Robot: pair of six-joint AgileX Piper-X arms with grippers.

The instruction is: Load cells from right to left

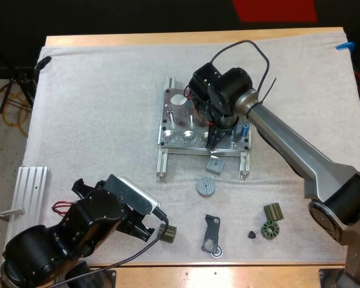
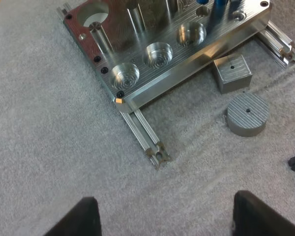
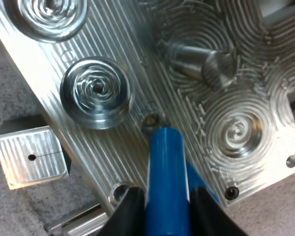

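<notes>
Presently, on the white-matted surface [image 1: 96, 108], read left to right:

1. Ribbed metal plate [image 1: 32, 191]. It lies flat at the mat's left edge, out of play.
2. Left fingers [image 2: 76, 219]. They stand apart with nothing between them, high over bare mat and well short of the fixture's near corner. A small dark part [image 1: 168, 233] lies just beside them.
3. Fixture [image 1: 180, 117]. A metal block on two rails, with the three left front pockets empty.
4. Grey disc [image 1: 206, 186], square block [image 1: 215, 164] and dark bracket [image 1: 212, 235]. All are loose on the mat in front of the fixture.
5. Right fingers [image 3: 125, 211]. They are clamped on a blue cylinder [image 3: 164, 172], its long axis pointing down at the fixture's right part. Its lower end hangs over a small hole between pockets, and an empty pocket [image 3: 236, 132] lies just beside it. A short sideways shift looks necessary before lowering. A steel post [image 3: 201, 61] stands near and could snag.
6. Second blue piece [image 1: 245, 129]. It is at the fixture's right edge; whether it is seated cannot be told.
7. Dark round parts [image 1: 271, 229]. These are at the right front, close together.
</notes>
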